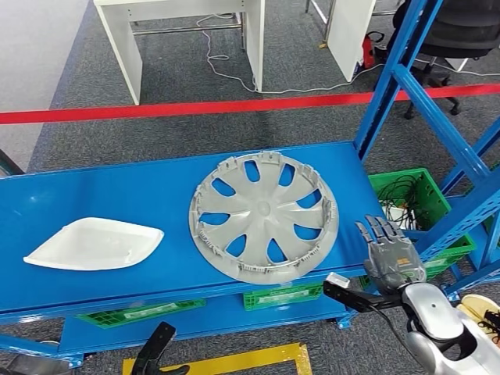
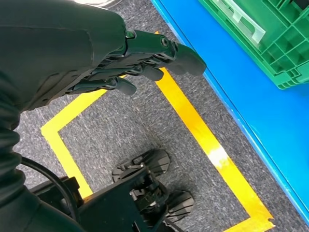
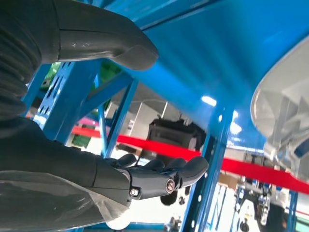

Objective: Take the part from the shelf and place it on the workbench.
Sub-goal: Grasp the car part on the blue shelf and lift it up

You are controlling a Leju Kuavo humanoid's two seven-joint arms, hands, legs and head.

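Lying flat on the blue shelf deck (image 1: 76,191), the grey wheel cover (image 1: 263,216) occupied the deck's right half, its ribbed inner side facing up and its near rim close to the front edge. It was round, so it had no long axis to align with; any point of the rim could serve equally for a grasp.

The right hand (image 1: 391,255) stood off the right end of the deck, beside the blue upright (image 1: 392,74), just beyond the cover's right rim and apart from it. Its fingers were spread and extended, and it held nothing. From this hand the cover lay to the robot's left and slightly forward. The right wrist view showed the same hand (image 3: 160,176) with fingers straight and the pale rim of the cover (image 3: 280,111) ahead of the fingertips.

The left hand (image 2: 146,60) hung low over the carpet and the yellow floor tape (image 2: 204,140), below deck level, fingers loosely extended and holding nothing.

1 relation governs the coming move: the right hand was clearly the nearer of the 2, level with the deck and facing the rim edge-on. A sideways reach toward the robot's left would probably bring its fingers to the right rim.

A white curved panel (image 1: 94,244) lay at the deck's left end, well apart from the cover.
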